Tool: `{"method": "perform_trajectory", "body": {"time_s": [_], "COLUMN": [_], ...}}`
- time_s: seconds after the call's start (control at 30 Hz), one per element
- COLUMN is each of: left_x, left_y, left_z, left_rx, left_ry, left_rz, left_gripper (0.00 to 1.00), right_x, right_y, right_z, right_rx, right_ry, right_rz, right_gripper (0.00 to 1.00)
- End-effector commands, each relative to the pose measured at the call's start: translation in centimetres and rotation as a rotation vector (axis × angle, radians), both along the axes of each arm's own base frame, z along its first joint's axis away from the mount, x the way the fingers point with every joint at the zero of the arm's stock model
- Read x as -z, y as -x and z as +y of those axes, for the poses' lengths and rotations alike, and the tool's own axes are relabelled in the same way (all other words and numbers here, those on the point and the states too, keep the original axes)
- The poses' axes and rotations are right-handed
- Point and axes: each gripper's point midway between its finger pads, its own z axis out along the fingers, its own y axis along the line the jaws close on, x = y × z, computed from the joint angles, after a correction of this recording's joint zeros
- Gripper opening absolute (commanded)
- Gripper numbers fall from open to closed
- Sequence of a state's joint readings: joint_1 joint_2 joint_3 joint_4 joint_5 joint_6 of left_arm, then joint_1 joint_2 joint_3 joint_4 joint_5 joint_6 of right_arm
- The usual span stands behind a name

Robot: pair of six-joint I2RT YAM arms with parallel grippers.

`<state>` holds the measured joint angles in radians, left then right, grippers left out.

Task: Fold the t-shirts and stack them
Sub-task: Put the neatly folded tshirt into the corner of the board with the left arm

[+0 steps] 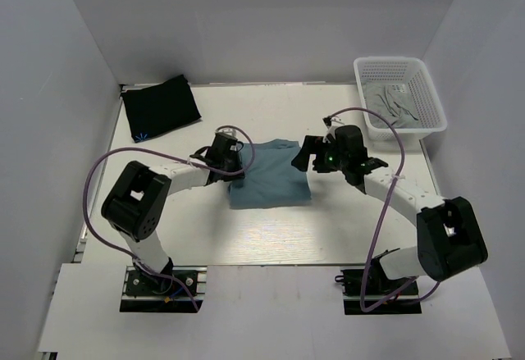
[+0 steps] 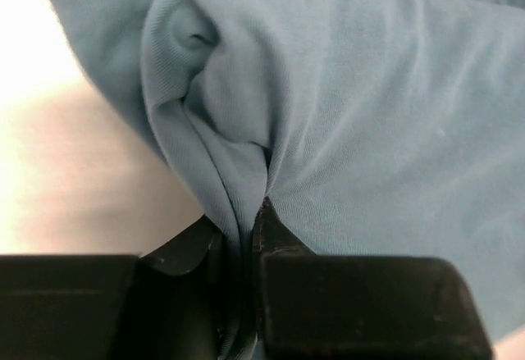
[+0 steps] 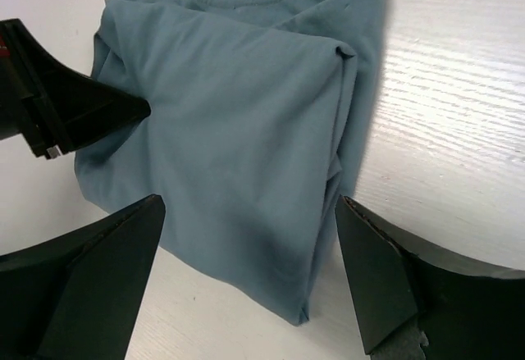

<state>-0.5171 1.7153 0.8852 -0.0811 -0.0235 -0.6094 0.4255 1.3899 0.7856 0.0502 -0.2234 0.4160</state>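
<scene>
The teal-blue t-shirt [image 1: 271, 175] lies folded into a rectangle at the table's middle. My left gripper [image 1: 232, 163] is at its left edge, shut on a bunched fold of the teal cloth [image 2: 238, 130]. My right gripper [image 1: 302, 157] is open just above the shirt's right edge, its jaws standing either side of the folded cloth [image 3: 246, 130] without touching it. The left gripper's fingers [image 3: 74, 106] show at the shirt's far side in the right wrist view. The black t-shirt [image 1: 160, 107] lies folded at the back left, with a small light-blue mark [image 1: 141, 137] at its near edge.
A white mesh basket [image 1: 399, 96] holding grey cloth stands at the back right. White walls enclose the table on three sides. Purple cables loop beside both arms.
</scene>
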Motion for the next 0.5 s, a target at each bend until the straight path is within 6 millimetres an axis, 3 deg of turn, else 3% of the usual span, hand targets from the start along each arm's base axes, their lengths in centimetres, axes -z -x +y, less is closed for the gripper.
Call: {"method": "perform_trajectory", "body": {"time_s": [0.0,0.03,0.07,0.1,0.2,0.23,0.27,0.33,0.37,0.43,0.47], "left_x": [0.5,0.0,-1.7,-2.3,-6.8,-7.2,-9.1,-9.5,-11.5,-12.3,-13.7], "left_y": [-1.2,-1.7,-3.2,-3.9,-7.0,-7.6,-9.2,-10.5,-11.9,-13.2,-14.3], "left_z": [4.1,5.0,4.3,4.8,5.7,5.6,5.9,6.8,6.6,8.6,8.9], "left_rx": [-0.039,-0.058,-0.047,-0.026,-0.030,-0.007,-0.031,-0.010,-0.024,-0.052,-0.071], "left_ry": [-0.261,-0.288,-0.277,-0.314,-0.417,-0.437,-0.459,-0.569,-0.586,-0.679,-0.682], "left_rz": [-0.015,-0.015,-0.062,-0.086,-0.206,-0.214,-0.257,-0.264,-0.305,-0.295,-0.323], "left_gripper": [0.00,0.00,0.00,0.00,0.00,0.00,0.00,0.00,0.00,0.00,0.00], "right_x": [-2.0,-2.2,-2.3,-2.7,-2.7,-2.8,-2.6,-2.4,-2.3,-1.8,-1.7], "right_y": [-1.1,-1.0,-1.2,-1.2,-1.4,-1.6,-1.6,-1.8,-1.9,-2.0,-2.2], "right_z": [-1.3,-1.5,-1.8,-2.1,-2.7,-2.8,-2.8,-3.0,-2.9,-3.1,-3.1], "right_rx": [0.080,0.088,0.105,0.119,0.147,0.158,0.159,0.168,0.168,0.176,0.181], "right_ry": [0.003,0.006,0.014,0.018,0.036,0.038,0.042,0.051,0.051,0.060,0.066], "right_rz": [-0.094,-0.107,-0.113,-0.129,-0.141,-0.144,-0.144,-0.139,-0.138,-0.128,-0.124], "right_gripper": [0.90,0.90,0.90,0.90,0.90,0.90,0.90,0.90,0.90,0.90,0.90]}}
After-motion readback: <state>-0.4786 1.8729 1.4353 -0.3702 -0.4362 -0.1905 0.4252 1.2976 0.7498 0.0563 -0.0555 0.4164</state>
